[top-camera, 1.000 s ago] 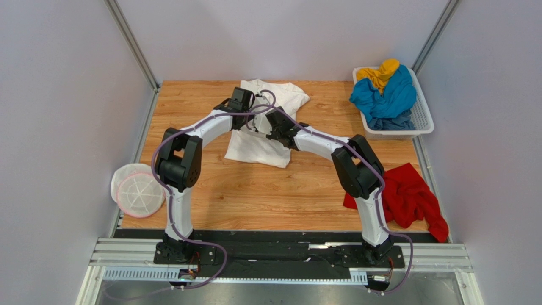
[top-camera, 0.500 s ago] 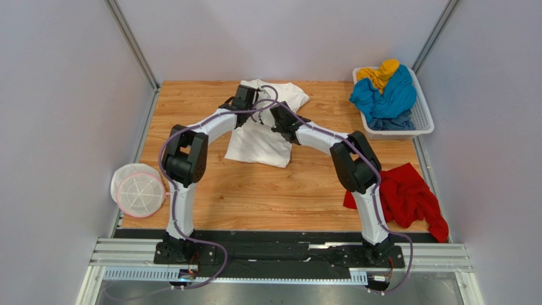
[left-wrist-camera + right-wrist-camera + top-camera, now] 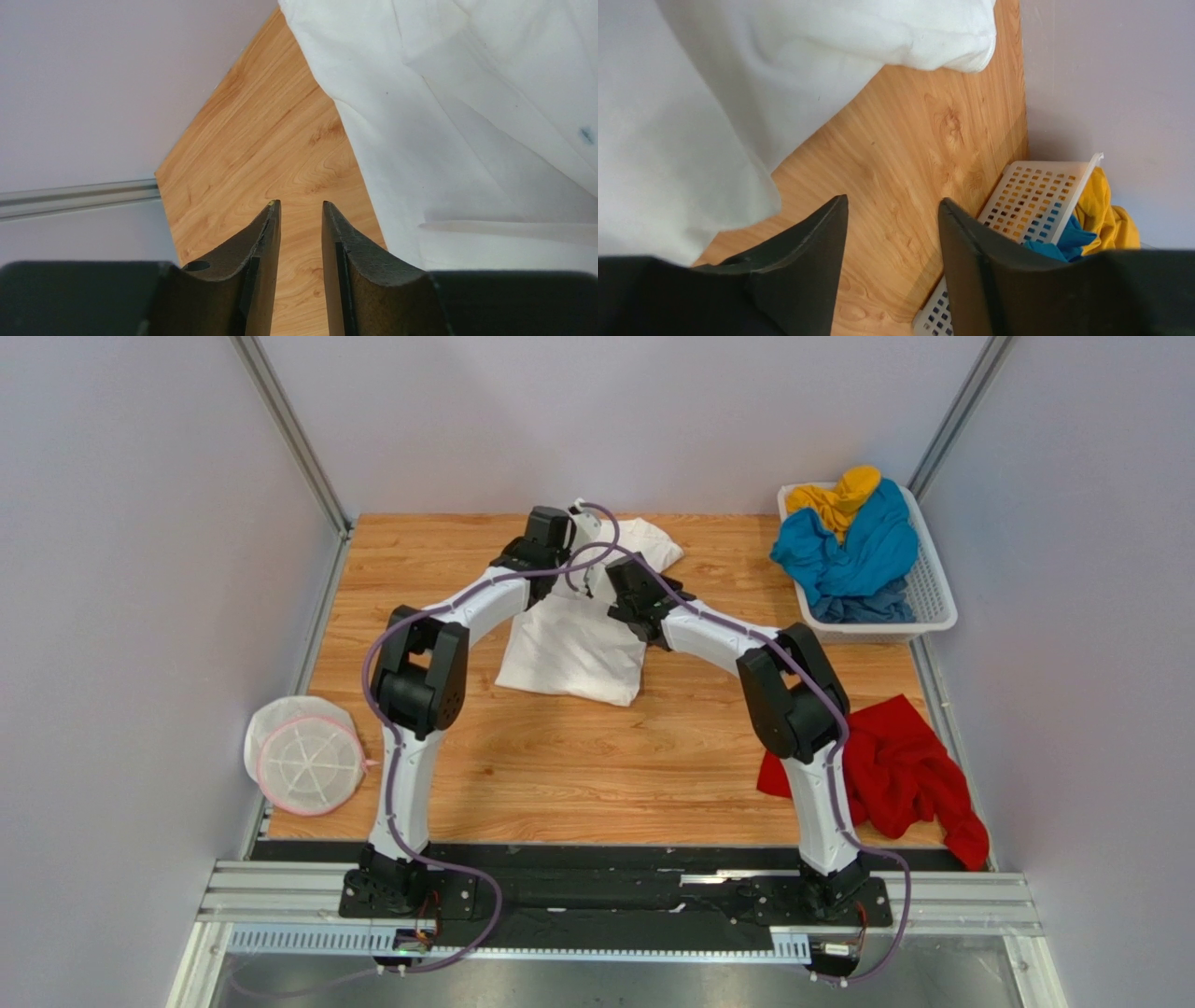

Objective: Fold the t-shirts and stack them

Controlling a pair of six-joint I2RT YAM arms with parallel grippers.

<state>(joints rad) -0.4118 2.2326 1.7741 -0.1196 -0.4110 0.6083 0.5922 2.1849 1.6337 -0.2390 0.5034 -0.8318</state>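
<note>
A white t-shirt [image 3: 575,651] lies partly folded at the back middle of the table. My left gripper [image 3: 550,525] hovers at its back left edge, and in the left wrist view the gripper [image 3: 302,204] has a narrow empty gap over bare wood, with the white t-shirt [image 3: 463,119] just to its right. My right gripper [image 3: 638,591] is over the shirt's right side. In the right wrist view this gripper [image 3: 892,199] stands open over wood, beside the white t-shirt [image 3: 724,105]. A red t-shirt [image 3: 905,763] lies crumpled at the right. Blue [image 3: 849,553] and yellow [image 3: 839,497] t-shirts fill the basket.
The white lattice basket [image 3: 933,595] stands at the back right corner, and its rim [image 3: 1036,185] shows just beyond my right fingers. A round white mesh object [image 3: 305,753] hangs off the table's left edge. Grey walls close in the left, back and right sides.
Both arms have reached farther toward the back of the table along the white t-shirt. The right jaws have spread wider. The left jaws look unchanged.
</note>
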